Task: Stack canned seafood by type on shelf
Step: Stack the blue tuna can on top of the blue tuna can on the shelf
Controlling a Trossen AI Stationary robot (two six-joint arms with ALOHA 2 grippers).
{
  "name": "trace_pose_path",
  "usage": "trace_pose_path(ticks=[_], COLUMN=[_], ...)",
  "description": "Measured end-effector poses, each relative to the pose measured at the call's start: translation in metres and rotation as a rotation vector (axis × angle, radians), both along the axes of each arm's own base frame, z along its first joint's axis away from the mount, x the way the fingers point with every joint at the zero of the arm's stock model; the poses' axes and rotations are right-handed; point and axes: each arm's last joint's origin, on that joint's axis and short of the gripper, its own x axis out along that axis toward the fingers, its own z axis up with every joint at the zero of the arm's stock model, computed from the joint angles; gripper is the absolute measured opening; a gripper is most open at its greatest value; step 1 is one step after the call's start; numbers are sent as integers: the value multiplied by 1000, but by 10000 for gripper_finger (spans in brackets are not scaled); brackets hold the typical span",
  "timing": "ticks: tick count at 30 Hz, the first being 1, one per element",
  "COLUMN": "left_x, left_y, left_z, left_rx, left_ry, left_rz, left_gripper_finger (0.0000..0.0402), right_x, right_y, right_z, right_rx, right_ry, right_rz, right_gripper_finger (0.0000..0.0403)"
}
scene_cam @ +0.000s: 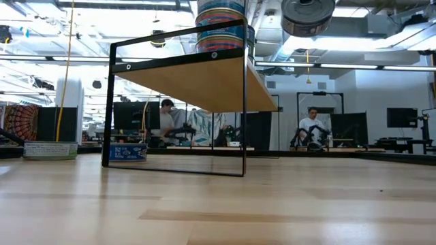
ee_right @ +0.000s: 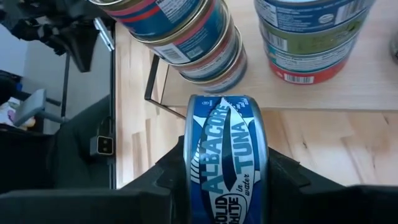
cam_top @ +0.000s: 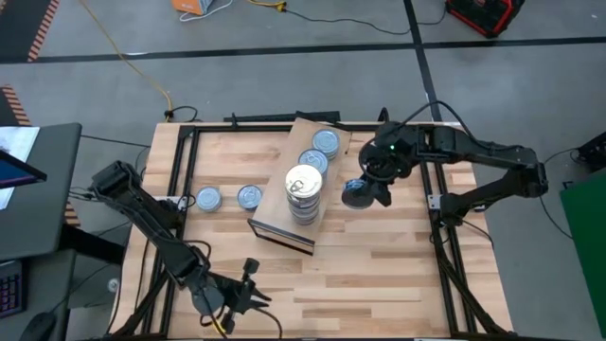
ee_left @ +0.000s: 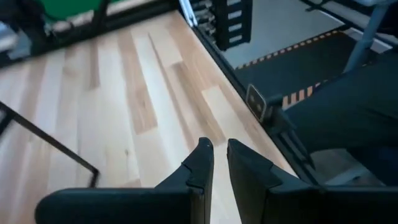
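The shelf (cam_top: 284, 213) is a light-wood board on a black frame, seen from the side in the low view (scene_cam: 204, 85). On it stand a tall stack of tins with a pale gold lid on top (cam_top: 304, 192) and two blue-grey topped stacks (cam_top: 312, 163) (cam_top: 326, 142). Two more tins (cam_top: 207, 199) (cam_top: 249, 197) rest on the table left of the shelf. My right gripper (cam_top: 360, 194) is shut on a blue tuna tin (ee_right: 227, 162) just right of the shelf. My left gripper (cam_top: 244, 292) is empty near the table's near edge, its fingers a narrow gap apart (ee_left: 219, 155). My right gripper pinches the blue tuna tin between its two fingers, one on each side, with the tin's labelled wall (ee_right: 227, 143) facing the wrist camera. The tin is lifted clear, above shelf height (scene_cam: 308, 15), beside the shelf's right edge.
The shelf's black frame legs (scene_cam: 244, 102) stand on the slatted tabletop. Bare tabletop lies in front of and right of the shelf (cam_top: 379, 265). Black rails (cam_top: 445, 237) run along the table's edges. People sit in the room beyond the table (scene_cam: 312, 129).
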Motion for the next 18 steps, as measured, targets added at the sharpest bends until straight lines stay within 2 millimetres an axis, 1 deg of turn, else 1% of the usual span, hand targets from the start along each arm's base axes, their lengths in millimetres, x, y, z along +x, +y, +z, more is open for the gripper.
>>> trace_pose_path(ticks=[3,5,8,13,18], left_x=[2,2,3,3,5], left_y=[-2,-3,-3,-3,-4], left_z=[-6,-9,-8,-5,2], left_rx=[-16,-13,8,27,59], left_ry=[25,24,7,-18,-46], left_rz=[24,26,41,69,52], left_gripper_finger=[45,45,45,45,45], right_x=[3,7,11,12,8], right_y=[3,3,-1,-19,-41], right_z=[3,7,14,18,25], right_rx=[-7,-17,-7,25,81], right_ry=[-39,-105,-195,-258,-336], right_rz=[13,18,30,20,-3], right_gripper_finger=[163,163,163,163,163])
